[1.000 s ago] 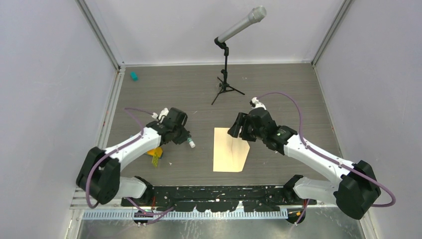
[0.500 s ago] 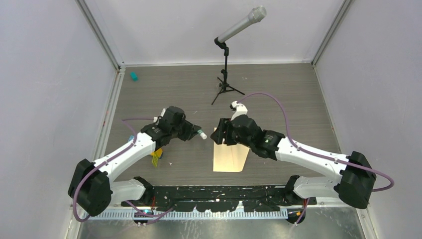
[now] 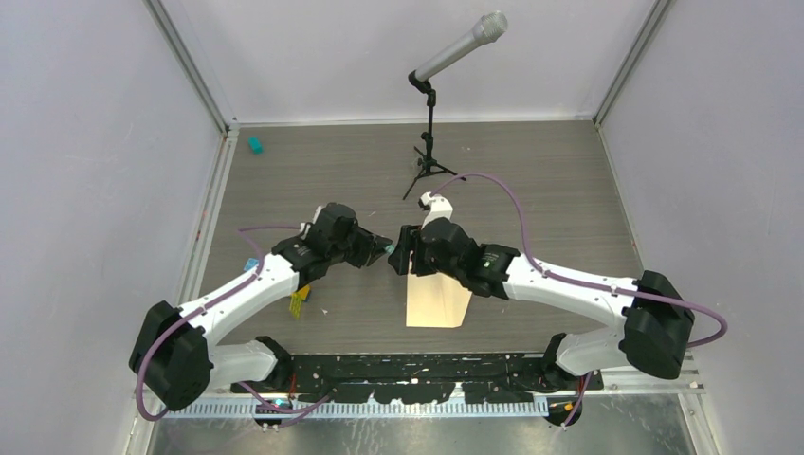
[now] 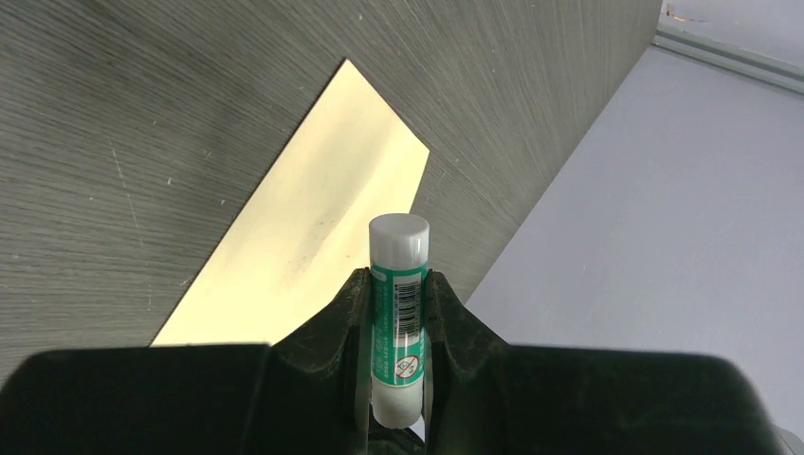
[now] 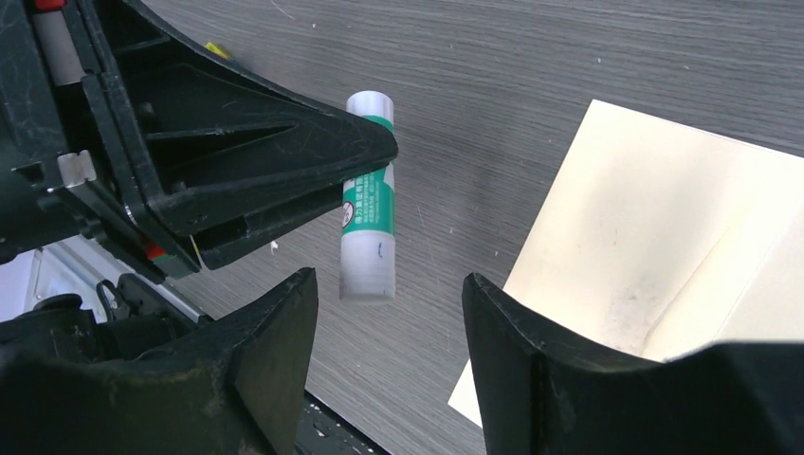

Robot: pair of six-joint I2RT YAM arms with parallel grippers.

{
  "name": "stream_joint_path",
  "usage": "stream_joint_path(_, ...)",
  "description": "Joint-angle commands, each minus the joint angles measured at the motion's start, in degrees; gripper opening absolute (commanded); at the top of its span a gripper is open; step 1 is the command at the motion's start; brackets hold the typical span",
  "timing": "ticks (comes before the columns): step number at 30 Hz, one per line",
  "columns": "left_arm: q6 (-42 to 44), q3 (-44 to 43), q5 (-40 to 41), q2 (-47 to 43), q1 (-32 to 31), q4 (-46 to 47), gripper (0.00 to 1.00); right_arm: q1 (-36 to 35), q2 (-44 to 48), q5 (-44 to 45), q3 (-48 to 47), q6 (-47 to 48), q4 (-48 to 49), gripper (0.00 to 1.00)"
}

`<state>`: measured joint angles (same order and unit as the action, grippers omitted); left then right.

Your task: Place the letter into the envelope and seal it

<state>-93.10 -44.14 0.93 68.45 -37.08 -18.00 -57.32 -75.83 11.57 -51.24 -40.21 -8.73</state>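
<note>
My left gripper (image 3: 375, 248) is shut on a green-and-white glue stick (image 4: 398, 284), which juts out past its fingertips. My right gripper (image 5: 387, 278) stands open facing it, and the stick's white end (image 5: 368, 270) hangs just between its fingertips without touching either. A cream-tan creased sheet, apparently the envelope (image 3: 436, 301), lies flat on the table below and right of both grippers; the same envelope (image 5: 626, 218) shows a fold line in the right wrist view. The letter is hidden or out of view.
A microphone on a small tripod stand (image 3: 431, 142) stands at the back centre. A small teal object (image 3: 254, 145) lies at the back left. A yellow item (image 3: 299, 301) sits beside the left arm. Walls close in left, right and behind.
The left arm has carried the glue stick to the right, towards the table's middle. The right gripper has moved left off the envelope and now faces the stick's end.
</note>
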Motion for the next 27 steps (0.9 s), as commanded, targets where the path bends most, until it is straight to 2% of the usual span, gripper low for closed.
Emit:
stream_joint_path(1,-1.0,-0.7,-0.7,0.0,-0.5,4.0,0.00,-0.4,-1.2,2.2,-2.9,0.4,2.7,0.60)
stream_joint_path(9,-1.5,0.3,-0.7,-0.1,-1.2,5.2,0.00,-0.4,-2.8,2.9,-2.5,-0.4,4.4,0.50)
stream_joint_path(17,-0.8,-0.1,-0.7,-0.4,-1.9,4.8,0.00,-0.4,-3.5,3.2,-2.8,-0.2,5.2,0.48)
stream_joint_path(24,-0.3,-0.1,-0.7,-0.7,-2.4,4.8,0.00,-0.4,-4.0,3.8,-2.7,-0.4,5.4,0.32)
stream_joint_path(27,0.1,-0.3,-2.3,-0.8,-2.4,4.2,0.00,-0.3,-3.9,4.2,-3.0,-0.2,4.8,0.20)
